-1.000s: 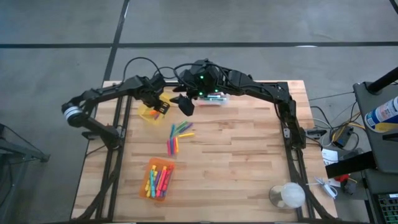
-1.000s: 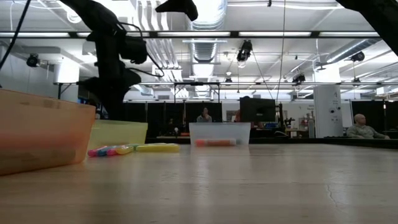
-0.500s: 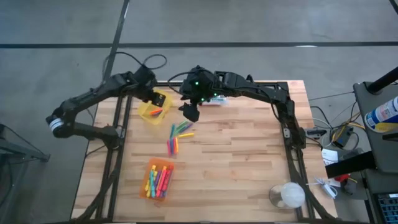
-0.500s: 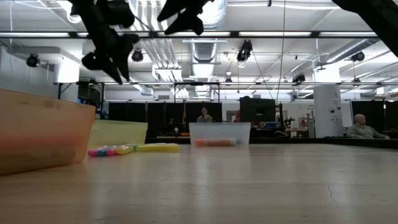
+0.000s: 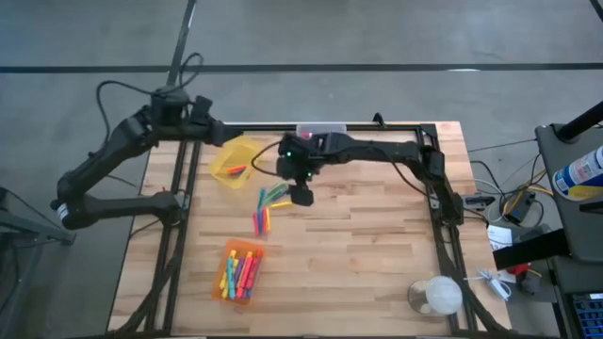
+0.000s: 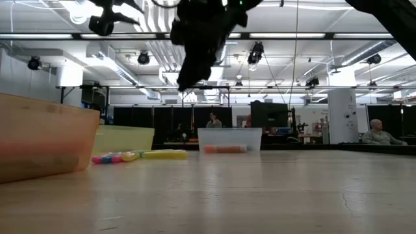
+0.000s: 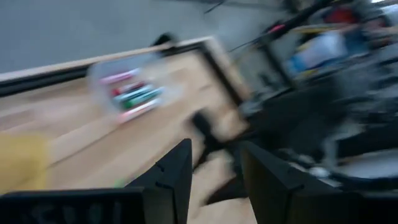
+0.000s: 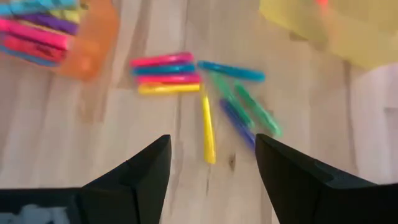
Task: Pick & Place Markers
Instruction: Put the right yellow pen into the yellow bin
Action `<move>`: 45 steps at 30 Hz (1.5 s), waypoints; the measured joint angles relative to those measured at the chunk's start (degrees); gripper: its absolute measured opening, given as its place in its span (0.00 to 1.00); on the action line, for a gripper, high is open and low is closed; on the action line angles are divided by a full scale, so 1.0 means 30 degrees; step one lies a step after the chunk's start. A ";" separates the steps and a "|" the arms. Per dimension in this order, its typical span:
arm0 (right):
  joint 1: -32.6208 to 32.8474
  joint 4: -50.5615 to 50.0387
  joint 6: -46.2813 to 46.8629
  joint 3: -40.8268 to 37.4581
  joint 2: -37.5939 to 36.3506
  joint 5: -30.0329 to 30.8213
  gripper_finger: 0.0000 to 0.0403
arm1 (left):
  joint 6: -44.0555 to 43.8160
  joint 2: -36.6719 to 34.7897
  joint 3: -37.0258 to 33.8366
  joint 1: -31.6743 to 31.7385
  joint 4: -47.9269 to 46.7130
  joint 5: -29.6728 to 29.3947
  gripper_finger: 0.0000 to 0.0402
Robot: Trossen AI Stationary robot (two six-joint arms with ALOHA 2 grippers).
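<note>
The right gripper [image 5: 301, 196] was held above the worktop [image 5: 377, 245], just beside the loose markers [image 5: 267, 207] scattered near its middle; its fingers [image 8: 140, 177] were spread wide and held nothing. More markers were seen in the orange bin [image 5: 240, 271] nearer the front edge, two lay in the yellow bin [image 5: 236, 160], and a few lay in the clear bin [image 7: 127, 93] at the far edge. The left gripper [image 5: 193, 108] was raised beyond the far left corner, its fingers [image 7: 180, 171] parted and empty.
</note>
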 joint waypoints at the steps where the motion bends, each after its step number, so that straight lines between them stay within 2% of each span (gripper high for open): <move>1: 0.0013 0.0615 -0.0012 -0.0667 0.0000 0.0003 0.56 | -0.0193 -0.0212 -0.0007 0.0000 0.0552 0.0493 0.32; 5: 0.0160 0.2629 0.0009 -0.2695 0.0044 -0.0004 0.56 | -0.1186 -0.0916 0.0007 -0.0019 0.2299 0.1350 0.32; 16: 0.0582 0.8666 0.0847 -0.6340 0.0044 0.0008 0.56 | -0.3440 -0.1979 -0.0015 -0.0015 0.5961 0.1466 0.32; 27: 0.0861 1.1622 -0.0806 -0.9422 0.0036 0.0018 0.56 | -0.3913 -0.2164 -0.0015 -0.0015 0.6466 0.1611 0.33; 38: 0.0859 1.2422 -0.0549 -0.9137 0.1426 0.0571 0.56 | -0.4114 -0.1858 -0.0036 -0.0001 0.6468 0.1612 0.32; 45: 0.0744 1.2430 0.0993 -0.8835 0.2033 0.0561 0.54 | -0.4265 -0.1904 -0.0058 -0.0015 0.6466 0.1611 0.33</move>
